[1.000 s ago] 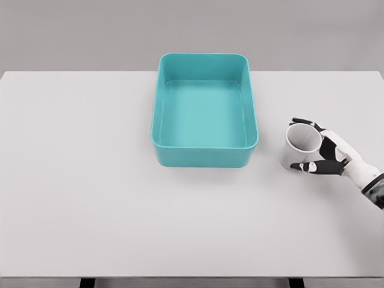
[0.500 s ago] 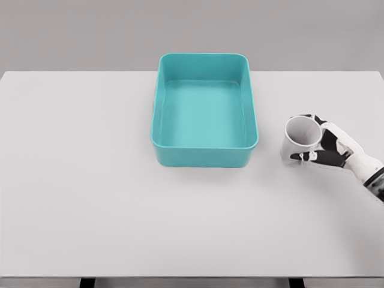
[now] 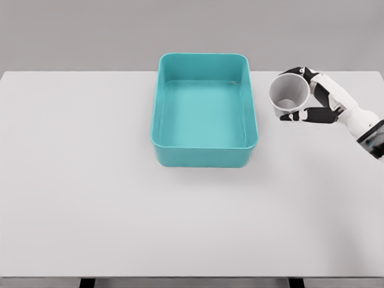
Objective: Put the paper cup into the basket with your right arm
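Note:
A white paper cup (image 3: 288, 95) hangs in the air to the right of the teal basket (image 3: 204, 153), its open mouth facing up and toward me. My right hand (image 3: 312, 96) is shut on the cup, its fingers wrapped round the far side and its thumb under the near side. The arm comes in from the right edge. The basket stands at the back middle of the white table (image 3: 90, 192) with nothing in it. The cup is beside the basket's right rim, not over it. My left arm does not show.
The table's far edge runs just behind the basket. Its front edge runs along the bottom of the picture.
My right hand has lifted the cup off the table and carried it up and slightly left, closer to the basket's right rim.

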Controlling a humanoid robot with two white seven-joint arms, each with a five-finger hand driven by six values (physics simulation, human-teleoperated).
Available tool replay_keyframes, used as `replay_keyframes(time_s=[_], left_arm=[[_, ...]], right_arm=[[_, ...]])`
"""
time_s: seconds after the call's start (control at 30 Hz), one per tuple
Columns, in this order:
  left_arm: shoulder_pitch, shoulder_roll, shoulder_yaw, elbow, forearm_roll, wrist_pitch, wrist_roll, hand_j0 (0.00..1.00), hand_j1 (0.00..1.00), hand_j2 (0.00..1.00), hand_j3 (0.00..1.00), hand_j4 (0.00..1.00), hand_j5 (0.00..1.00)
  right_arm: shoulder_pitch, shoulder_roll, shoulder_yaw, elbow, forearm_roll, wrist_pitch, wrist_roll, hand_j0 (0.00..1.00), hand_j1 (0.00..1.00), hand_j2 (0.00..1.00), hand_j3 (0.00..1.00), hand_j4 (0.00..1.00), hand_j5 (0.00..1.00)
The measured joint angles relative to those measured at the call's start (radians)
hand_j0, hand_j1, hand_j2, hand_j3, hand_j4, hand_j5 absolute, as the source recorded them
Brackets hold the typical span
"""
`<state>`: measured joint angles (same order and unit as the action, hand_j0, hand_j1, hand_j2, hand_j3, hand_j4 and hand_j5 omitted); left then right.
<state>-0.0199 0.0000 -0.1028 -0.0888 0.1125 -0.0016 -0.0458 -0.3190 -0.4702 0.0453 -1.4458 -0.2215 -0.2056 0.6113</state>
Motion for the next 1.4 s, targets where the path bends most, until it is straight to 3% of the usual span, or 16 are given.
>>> replay_keyframes(time_s=[0.47,0.73,1.0,1.4], left_arm=[[0.0,0.0,0.0,0.0,0.0,0.0,0.0,1.0,1.0,1.0,1.0,1.0,1.0],[0.0,0.0,0.0,0.0,0.0,0.0,0.0,1.0,1.0,1.0,1.0,1.0,1.0],[0.0,0.0,0.0,0.0,0.0,0.0,0.0,1.0,1.0,1.0,1.0,1.0,1.0],[0.0,0.0,0.0,0.0,0.0,0.0,0.0,1.0,1.0,1.0,1.0,1.0,1.0]], right_arm=[[-0.175,0.141,0.066,0.007,0.254,0.006,0.0,0.5,0.5,0.5,0.5,0.5,0.5],[-0.252,0.181,0.137,0.01,0.406,0.011,0.0,0.5,0.5,0.5,0.5,0.5,0.5],[-0.387,0.155,0.302,0.03,0.5,0.015,0.0,0.5,0.5,0.5,0.5,0.5,0.5],[-0.451,0.097,0.499,0.049,0.574,0.029,0.0,0.51,0.51,0.51,0.51,0.51,0.51]])
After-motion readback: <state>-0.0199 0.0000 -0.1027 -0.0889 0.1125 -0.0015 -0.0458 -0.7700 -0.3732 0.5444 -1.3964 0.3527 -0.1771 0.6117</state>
